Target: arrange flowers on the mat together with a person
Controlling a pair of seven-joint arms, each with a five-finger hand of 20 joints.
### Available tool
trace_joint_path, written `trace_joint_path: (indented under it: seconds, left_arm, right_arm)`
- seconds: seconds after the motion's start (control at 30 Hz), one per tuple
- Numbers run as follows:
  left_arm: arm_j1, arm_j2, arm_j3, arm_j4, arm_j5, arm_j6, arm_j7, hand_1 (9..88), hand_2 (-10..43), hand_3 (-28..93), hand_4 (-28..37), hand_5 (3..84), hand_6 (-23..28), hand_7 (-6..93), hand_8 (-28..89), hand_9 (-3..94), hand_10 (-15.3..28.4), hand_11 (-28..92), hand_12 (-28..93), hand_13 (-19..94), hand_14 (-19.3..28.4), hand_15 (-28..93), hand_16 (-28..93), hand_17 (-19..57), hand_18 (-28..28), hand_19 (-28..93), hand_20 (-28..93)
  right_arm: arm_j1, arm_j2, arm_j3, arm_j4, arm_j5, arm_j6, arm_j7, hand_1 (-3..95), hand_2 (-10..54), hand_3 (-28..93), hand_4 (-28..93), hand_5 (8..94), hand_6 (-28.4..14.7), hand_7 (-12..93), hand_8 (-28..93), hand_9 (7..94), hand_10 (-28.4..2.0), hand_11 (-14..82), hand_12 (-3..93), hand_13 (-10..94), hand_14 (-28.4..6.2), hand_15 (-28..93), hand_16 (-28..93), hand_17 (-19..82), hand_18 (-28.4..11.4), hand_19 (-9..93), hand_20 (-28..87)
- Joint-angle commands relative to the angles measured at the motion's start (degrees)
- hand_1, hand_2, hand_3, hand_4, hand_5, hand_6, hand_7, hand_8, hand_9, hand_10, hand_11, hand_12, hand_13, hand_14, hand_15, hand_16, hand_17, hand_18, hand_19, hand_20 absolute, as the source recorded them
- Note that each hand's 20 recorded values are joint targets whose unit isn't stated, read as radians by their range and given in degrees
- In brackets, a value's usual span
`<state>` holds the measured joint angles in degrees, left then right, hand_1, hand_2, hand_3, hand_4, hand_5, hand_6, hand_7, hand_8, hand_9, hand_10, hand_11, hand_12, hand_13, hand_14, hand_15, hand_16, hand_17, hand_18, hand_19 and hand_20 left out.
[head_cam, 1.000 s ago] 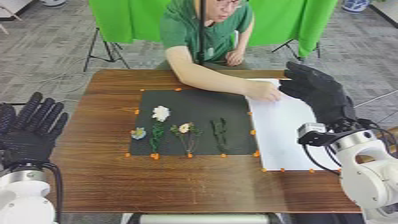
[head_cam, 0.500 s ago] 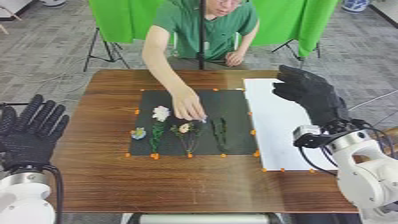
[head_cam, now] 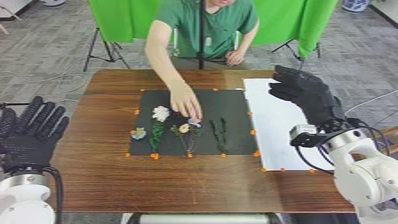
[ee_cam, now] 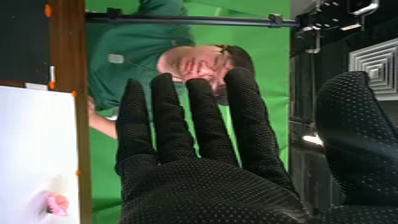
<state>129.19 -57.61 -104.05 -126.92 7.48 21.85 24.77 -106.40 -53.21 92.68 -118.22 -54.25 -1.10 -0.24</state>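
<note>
In the head view, my left hand (head_cam: 32, 131) is at the left table edge, fingers straight. My right hand (head_cam: 306, 95) stands raised over the white sheet (head_cam: 271, 117), its fingers extended; in the right wrist view this hand (ee_cam: 213, 192) shows straight fingers. On the black mat (head_cam: 200, 146) lie a white flower (head_cam: 161, 114) with a green stem, a small blue flower (head_cam: 139, 133), a cream flower (head_cam: 184, 128) and a green stem (head_cam: 220, 135). A person's hand holds a small bluish flower (head_cam: 195, 121) just above the cream one. A pink flower (ee_cam: 57, 204) lies on the white sheet.
The brown wooden table (head_cam: 178, 185) carries orange markers (head_cam: 253, 132) around the mat and sheet. Across the table, the person's other hand rests near the far edge. A thin dark vertical pole (head_cam: 202, 45) rises beyond that edge.
The person's hand has moved from the white sheet onto the mat, and then slightly down toward the cream flower. My right hand has shifted slightly left.
</note>
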Motion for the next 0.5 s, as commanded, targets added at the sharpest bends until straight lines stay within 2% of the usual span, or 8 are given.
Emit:
trace_joint_path:
  seconds: [0.03, 0.27, 0.37, 0.5]
  left_arm:
    - [1.1, -0.56, 0.14, 0.14, -0.72, 0.12, -0.04, 19.1, 17.9, 74, -28.3, 43.5, 8.5, 13.2, -10, 37.3, 15.3, 18, 8, 27, 15.3, 32, -7, -6.8, 16.0, 39, 14]
    - [1.2, -0.55, 0.16, 0.08, -0.67, -0.15, 0.19, 19.1, 17.8, 74, -28.3, 43.5, 8.6, 13.1, -9, 37.3, 15.2, 18, 8, 27, 15.3, 32, -7, -6.8, 16.0, 39, 14]
    - [1.2, -0.5, 0.21, 0.2, -0.6, -0.3, 0.03, 19.0, 17.8, 74, -28.3, 43.4, 8.5, 13.1, -9, 37.3, 15.2, 18, 8, 27, 15.3, 32, -7, -6.8, 16.1, 39, 14]
    - [1.2, -0.49, 0.29, 0.27, -0.73, -0.28, 0.07, 19.1, 17.8, 74, -28.3, 43.4, 8.5, 13.1, -9, 37.3, 15.2, 18, 9, 27, 15.3, 32, -7, -6.8, 16.1, 39, 14]
  right_arm:
    - [-0.1, -0.4, 0.2, 0.4, -0.9, -0.7, 0.3, 20.0, 9.4, 73, -21, 43.1, -2.5, 12, -9, 39.5, -14.1, 4.2, 15.7, 32, -15.3, 8, 29, 10, -17.7, 36, 14]
    - [-0.3, 0.3, 0.5, 0.1, -7.3, 1.8, 0.2, 20.4, 8.9, 73, -21, 43.0, -2.5, 12, -9, 39.1, -14.1, 4.1, 15.7, 32, -15.3, 8, 29, 10, -17.6, 36, 14]
    - [-0.5, 1.1, -0.3, -0.7, -16.0, 5.5, 1.4, 20.9, 8.1, 74, -21, 42.6, -2.6, 12, -9, 38.4, -13.9, 3.9, 15.7, 31, -15.1, 8, 29, 10, -17.4, 35, 14]
    - [-0.8, 1.3, -0.6, -1.5, -30.9, 6.7, 3.7, 21.5, 5.3, 74, -21, 40.4, -2.6, 11, -8, 35.9, -13.6, 3.3, 15.8, 27, -15.2, 6, 29, 8, -16.4, 34, 13]
